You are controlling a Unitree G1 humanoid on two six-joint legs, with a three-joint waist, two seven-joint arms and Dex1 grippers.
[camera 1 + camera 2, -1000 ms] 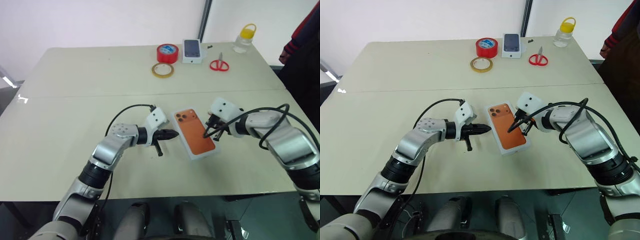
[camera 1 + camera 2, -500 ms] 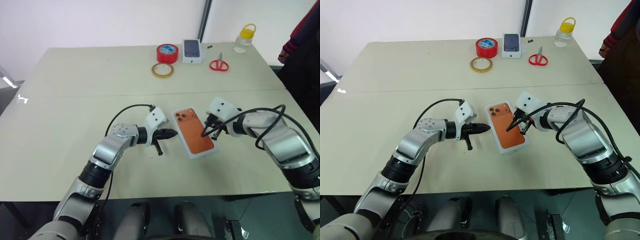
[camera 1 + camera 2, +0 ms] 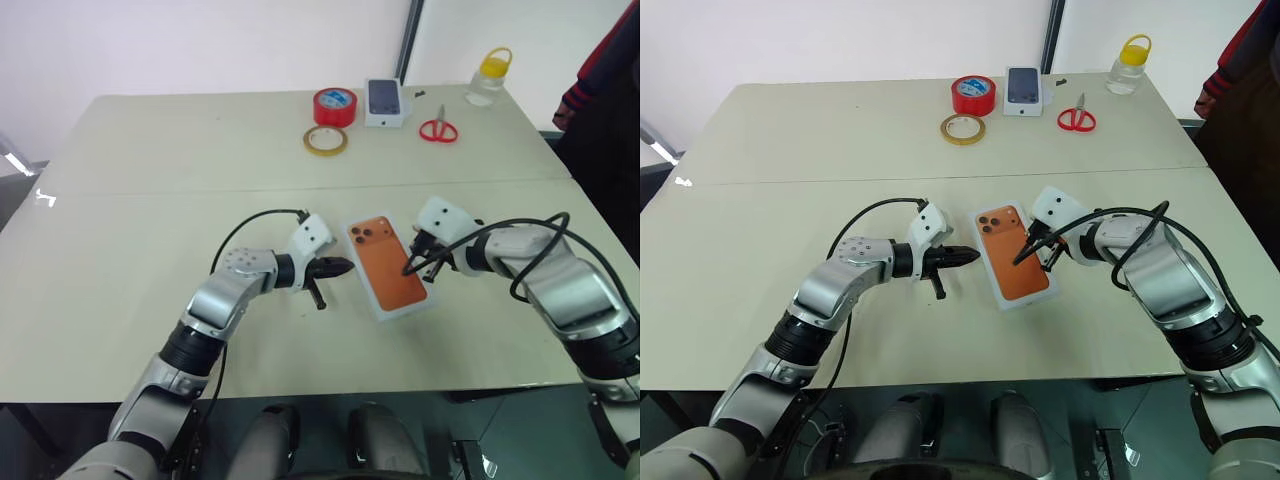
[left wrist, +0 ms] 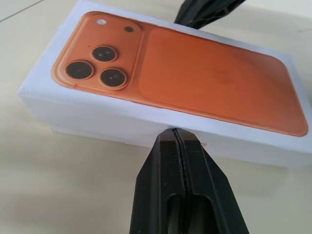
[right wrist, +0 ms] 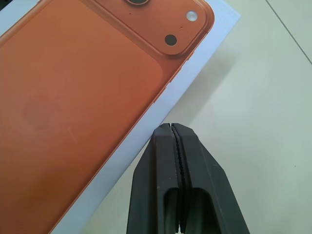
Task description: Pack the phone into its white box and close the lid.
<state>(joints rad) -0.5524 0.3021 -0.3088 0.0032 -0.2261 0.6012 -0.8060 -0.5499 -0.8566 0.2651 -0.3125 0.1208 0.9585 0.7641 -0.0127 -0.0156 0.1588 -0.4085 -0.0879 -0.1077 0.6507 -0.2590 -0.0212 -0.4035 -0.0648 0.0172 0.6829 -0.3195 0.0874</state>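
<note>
A closed white rectangular cardboard box (image 3: 392, 267), its lid (image 4: 161, 73) bearing a full-size orange picture of a phone back with a cluster of dark camera lenses in one corner, lay flat near the middle of the pale beige table (image 3: 150, 200), turned slightly askew to the table's edges. The lid sat down over the white box's base, whose lower edge showed as a thin step beneath it in the left wrist view; whether the phone itself lay inside could not be told. The left gripper (image 3: 343, 267), its two black fingers pressed together with nothing between them, pointed at the box's long left side and stood just beside it, the tip near the side wall. The right gripper (image 3: 410, 268), likewise pinched shut and empty, hung over the box's right edge, its tip just outside the orange print. Well beyond the box, toward the far edge of the table, lay a red roll of tape (image 3: 335, 105), a flat ring of yellowish clear tape (image 3: 326, 140), a small white box printed with a dark phone (image 3: 386, 101), a pair of red-handled scissors (image 3: 438, 128) and a clear plastic jar with a yellow lid (image 3: 489, 77). A person's dark, red-striped sleeve (image 3: 600, 70) showed beyond the box, past the table's right corner.
</note>
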